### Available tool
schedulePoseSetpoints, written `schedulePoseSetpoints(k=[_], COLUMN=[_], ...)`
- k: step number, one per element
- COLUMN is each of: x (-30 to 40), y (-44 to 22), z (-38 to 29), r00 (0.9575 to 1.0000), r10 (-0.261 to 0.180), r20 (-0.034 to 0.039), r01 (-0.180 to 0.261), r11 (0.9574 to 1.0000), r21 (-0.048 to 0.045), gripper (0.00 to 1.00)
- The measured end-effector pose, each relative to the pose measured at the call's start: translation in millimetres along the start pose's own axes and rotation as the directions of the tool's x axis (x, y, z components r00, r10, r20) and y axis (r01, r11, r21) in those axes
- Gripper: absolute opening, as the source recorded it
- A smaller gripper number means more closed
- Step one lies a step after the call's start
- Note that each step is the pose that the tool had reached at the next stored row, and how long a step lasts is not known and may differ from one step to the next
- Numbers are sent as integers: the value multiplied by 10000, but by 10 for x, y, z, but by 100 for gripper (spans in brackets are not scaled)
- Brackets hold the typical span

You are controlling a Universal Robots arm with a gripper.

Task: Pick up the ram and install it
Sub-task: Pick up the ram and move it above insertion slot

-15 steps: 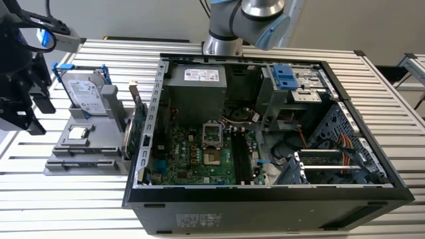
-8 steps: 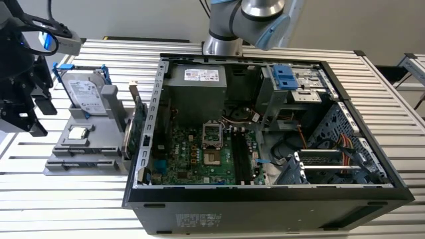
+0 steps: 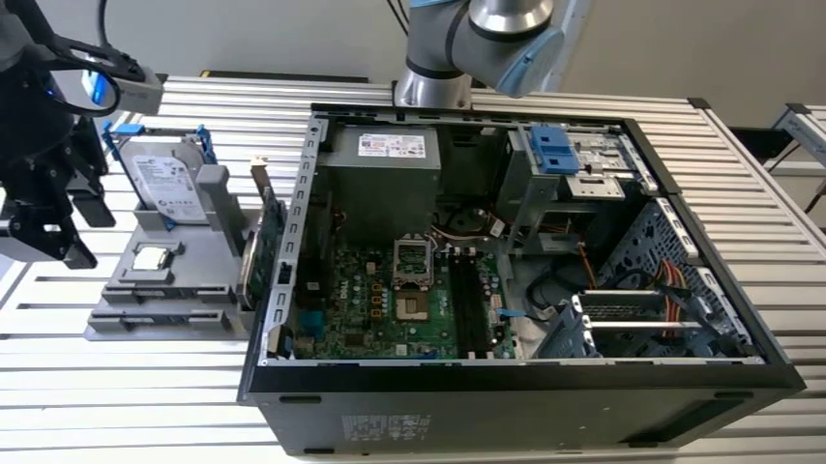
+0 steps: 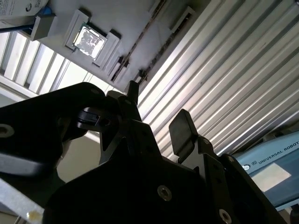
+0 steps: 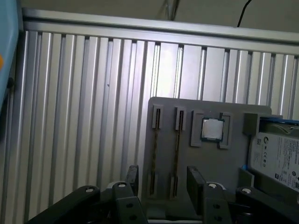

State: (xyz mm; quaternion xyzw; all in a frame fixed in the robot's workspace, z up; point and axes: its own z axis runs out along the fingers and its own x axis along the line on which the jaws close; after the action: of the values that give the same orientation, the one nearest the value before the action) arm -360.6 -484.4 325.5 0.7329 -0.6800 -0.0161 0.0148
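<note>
In the first wrist view, the ram (image 5: 177,151) shows as a slim dark stick standing on edge in a narrow slot of the grey parts holder (image 5: 205,163). A second such stick (image 5: 155,151) sits in the slot beside it. My gripper (image 5: 163,182) hovers above that end of the holder, open, with nothing between its black fingers (image 5: 195,183). The second wrist view also shows the gripper (image 4: 158,114) open and empty. In the exterior view the gripper (image 3: 80,232) hangs at the exterior view's left of the holder (image 3: 103,324), apart from it.
The holder also carries a silver chip (image 3: 153,257), a hard drive (image 3: 168,179) in a blue-tabbed frame and a green card (image 3: 265,251). The open computer case (image 3: 516,372) lies at the exterior view's right of it, motherboard (image 3: 387,309) exposed. The table is ribbed aluminium (image 5: 70,116).
</note>
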Motion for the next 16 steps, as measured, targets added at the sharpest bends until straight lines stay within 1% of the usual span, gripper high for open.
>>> schedulePoseSetpoints(k=[16], x=[-4], y=[-17], z=[110], r00=[10000], r10=[0], r20=[0], r01=[0], r11=[10000], r21=[1], gripper=[100])
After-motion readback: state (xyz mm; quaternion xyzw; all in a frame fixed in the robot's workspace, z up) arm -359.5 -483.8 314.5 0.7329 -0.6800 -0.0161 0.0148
